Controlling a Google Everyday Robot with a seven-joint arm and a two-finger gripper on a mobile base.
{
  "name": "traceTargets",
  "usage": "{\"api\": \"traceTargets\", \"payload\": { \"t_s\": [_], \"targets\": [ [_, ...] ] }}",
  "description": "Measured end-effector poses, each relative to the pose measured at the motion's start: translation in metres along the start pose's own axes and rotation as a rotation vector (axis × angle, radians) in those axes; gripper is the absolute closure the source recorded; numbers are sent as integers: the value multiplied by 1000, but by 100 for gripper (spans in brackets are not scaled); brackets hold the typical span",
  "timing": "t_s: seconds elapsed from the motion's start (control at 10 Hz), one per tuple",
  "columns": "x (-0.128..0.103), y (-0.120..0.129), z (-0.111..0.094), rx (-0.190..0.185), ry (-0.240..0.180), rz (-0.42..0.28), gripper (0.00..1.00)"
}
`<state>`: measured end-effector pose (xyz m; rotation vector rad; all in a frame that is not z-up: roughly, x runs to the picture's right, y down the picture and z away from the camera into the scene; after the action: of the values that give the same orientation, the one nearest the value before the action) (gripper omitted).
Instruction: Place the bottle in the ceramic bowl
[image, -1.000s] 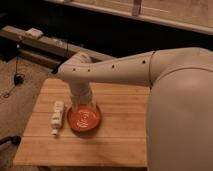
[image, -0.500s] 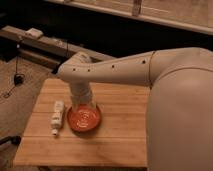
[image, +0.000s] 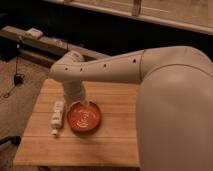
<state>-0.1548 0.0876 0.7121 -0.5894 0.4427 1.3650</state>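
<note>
Light wooden plank table (image: 95, 145) in the middle, speckled carpet (image: 20, 107) at left, long dark bench (image: 47, 46) behind, small pale object (image: 34, 33) on its left end, cable (image: 16, 70) hanging toward the carpet, pale ledge (image: 170, 17) across the top.

Arm (image: 115, 67): smooth off-white shell, tapering, with a row of small dark dots along its side, a rounded joint (image: 69, 64) and a cylindrical wrist (image: 75, 90). Body shell (image: 175, 120): broad, white. Gripper (image: 84, 102): under the wrist, at the far rim of the ceramic bowl (image: 96, 123).

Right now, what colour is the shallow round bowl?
Orange-red glazed bowl, pale swirl; camera view. Gripper at its far rim.
</note>
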Motion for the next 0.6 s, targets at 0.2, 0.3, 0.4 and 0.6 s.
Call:
{"api": "traceTargets", "payload": {
  "t_s": [0.2,0.3,0.4,0.6],
  "targets": [
    [-21,41,2,-13,-18,-55,35],
    [-35,72,6,-21,-22,-97,35],
    [-40,86,8,-27,-23,-117,35],
    [-54,119,21,-38,-17,-172,35]
  ]
}}
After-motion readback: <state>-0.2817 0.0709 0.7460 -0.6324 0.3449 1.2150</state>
